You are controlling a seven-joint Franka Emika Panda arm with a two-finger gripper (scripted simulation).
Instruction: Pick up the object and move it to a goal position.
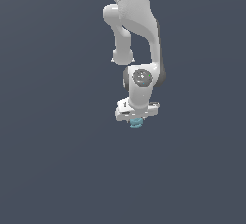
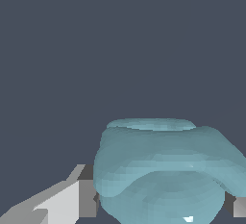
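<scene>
**Teal object held between the jaws**

The object (image 2: 163, 170) is seen between the jaws of the gripper (image 1: 136, 121), which appear closed against its sides. No table edge or corner is shown, so its place cannot be fixed. It is judged light, rigid and perhaps slippery on its rounded lobes; the widest bulge suits gripping. Pad contact is shown only by the wrist view; the arm's pose only by the exterior view.

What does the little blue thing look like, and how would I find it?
Find the big white robot arm and follow it down to its tool. Right beneath sits a small, lumpy blue blob, like stacked rounded layers. It is the only coloured thing against the dark grey background.
</scene>
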